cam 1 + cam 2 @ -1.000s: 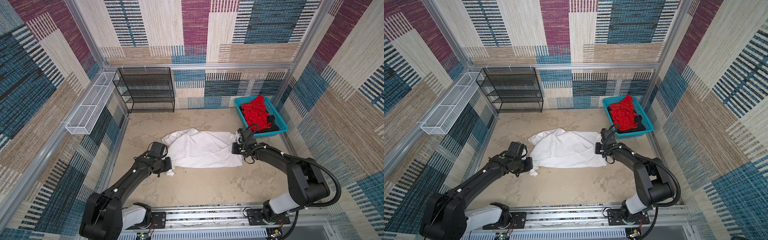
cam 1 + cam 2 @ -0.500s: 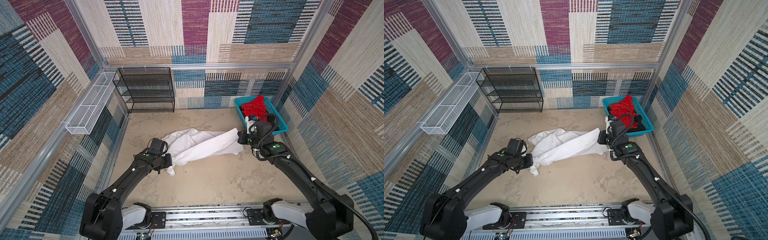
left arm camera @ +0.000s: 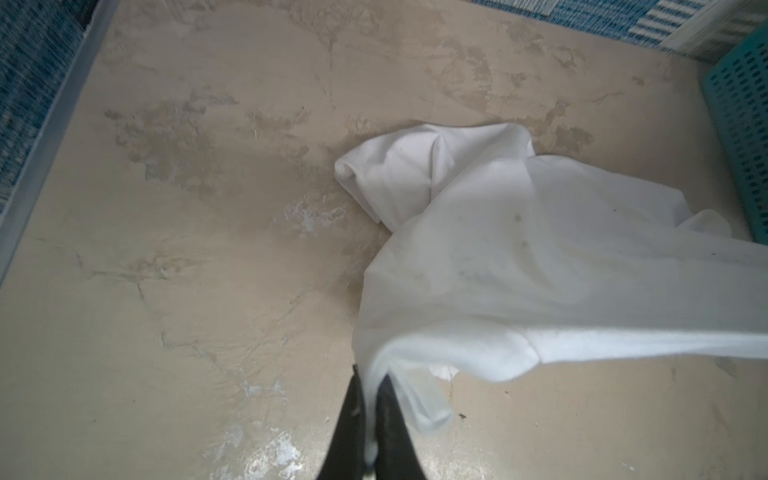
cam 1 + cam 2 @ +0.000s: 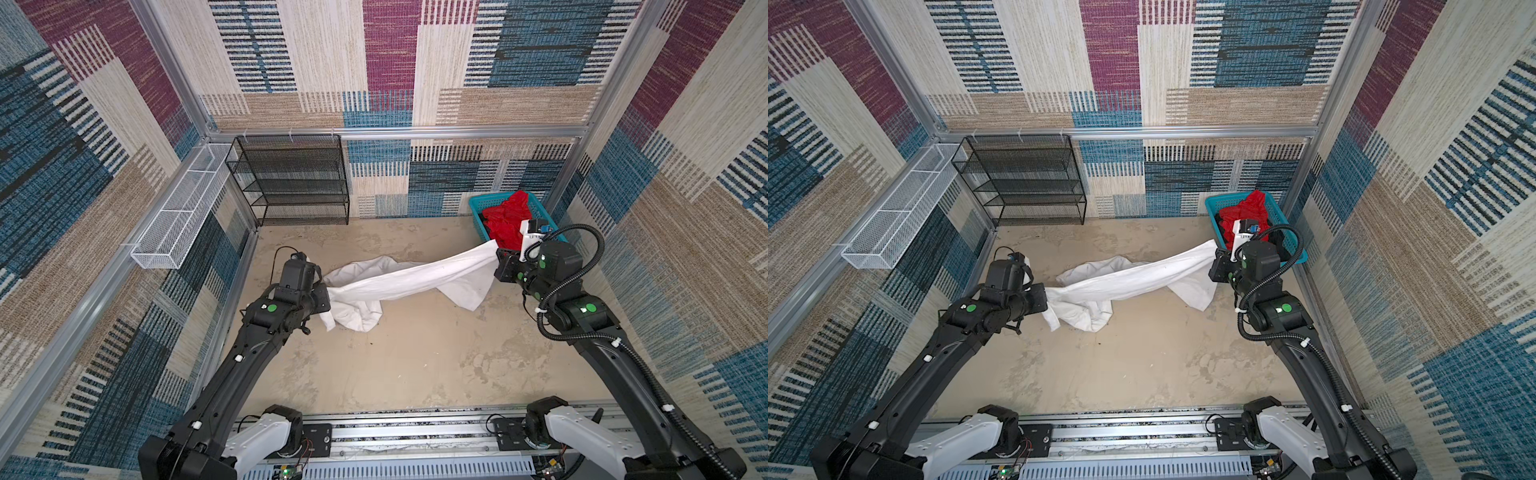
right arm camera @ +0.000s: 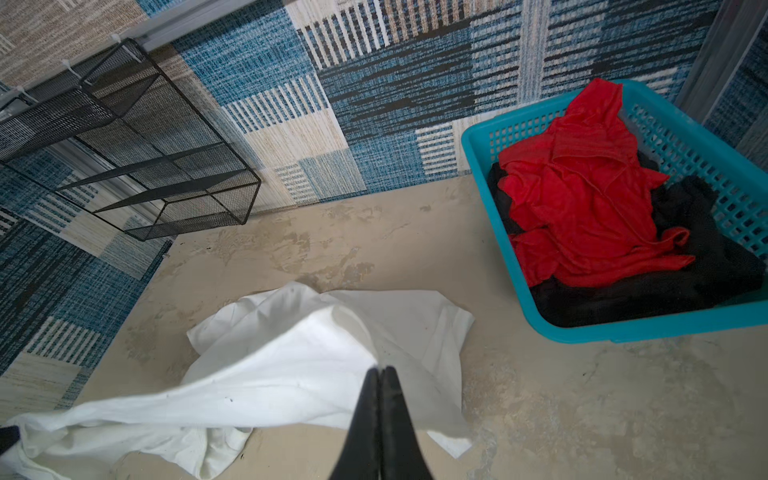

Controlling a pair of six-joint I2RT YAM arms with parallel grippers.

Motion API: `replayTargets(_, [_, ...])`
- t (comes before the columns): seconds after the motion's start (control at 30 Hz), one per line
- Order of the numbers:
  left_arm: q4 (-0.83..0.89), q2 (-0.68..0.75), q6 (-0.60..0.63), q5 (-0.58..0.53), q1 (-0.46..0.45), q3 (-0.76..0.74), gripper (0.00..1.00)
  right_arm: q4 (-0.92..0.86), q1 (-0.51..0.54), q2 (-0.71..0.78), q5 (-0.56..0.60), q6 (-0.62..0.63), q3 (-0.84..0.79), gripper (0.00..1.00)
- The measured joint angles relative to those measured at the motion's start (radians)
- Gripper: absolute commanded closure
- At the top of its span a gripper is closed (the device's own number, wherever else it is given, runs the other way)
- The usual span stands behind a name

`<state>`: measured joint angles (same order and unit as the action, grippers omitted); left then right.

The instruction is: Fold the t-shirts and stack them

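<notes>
Hard to tell front from back on the big white cotton t-shirt [image 4: 415,278]. It's strung twisted above the beige table [image 4: 415,365], sagging onto it, with the left tool [image 3: 370,386] and right tool [image 5: 380,370] each pinching an end. The black shirt [image 5: 665,291] is mostly buried under the crumpled red shirt [image 5: 582,199] in the turquoise plastic basket [image 5: 623,328].

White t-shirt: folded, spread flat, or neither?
Neither: the white cotton t-shirt hangs stretched and bunched between the left hand and the right hand, both shut on its edges; loose ends sag onto the beige table.

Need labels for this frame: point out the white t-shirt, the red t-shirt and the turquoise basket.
white t-shirt [image 4: 415,278]: in a top view, stretched middle span.
red t-shirt [image 5: 582,208]: right wrist view, crumpled middle.
turquoise basket [image 5: 623,330]: right wrist view, near rim.
</notes>
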<state>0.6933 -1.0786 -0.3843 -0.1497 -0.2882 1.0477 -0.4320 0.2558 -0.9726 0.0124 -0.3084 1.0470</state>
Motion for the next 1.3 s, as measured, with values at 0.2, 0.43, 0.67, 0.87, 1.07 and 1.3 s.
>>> replayTargets(0.2, [-0.051, -0.042, 0.088, 0.162, 0.002, 0.014, 1.00, -0.048, 0.000, 0.026, 0.061, 0.004, 0.050, 1.00])
replayTargets(0.43, [-0.139, -0.356, 0.135, 0.529, -0.031, 0.050, 0.97, -0.110, -0.002, 0.019, 0.127, 0.007, 0.068, 1.00])
replayTargets(0.67, [-0.153, -0.612, 0.181, 0.532, -0.160, 0.227, 0.59, -0.115, -0.002, 0.016, 0.126, 0.006, 0.051, 1.00])
replayTargets(0.87, [-0.160, -0.532, 0.177, 0.297, -0.224, 0.181, 0.53, -0.115, -0.002, 0.014, 0.126, 0.007, 0.036, 1.00])
replayTargets(1.07, [-0.150, -0.319, 0.146, 0.140, -0.330, -0.050, 0.62, -0.114, -0.005, 0.000, 0.125, 0.015, 0.026, 1.00])
replayTargets(1.3, [-0.167, -0.326, 0.088, 0.174, -0.373, -0.160, 0.62, -0.105, -0.005, -0.011, 0.101, 0.019, 0.016, 1.00])
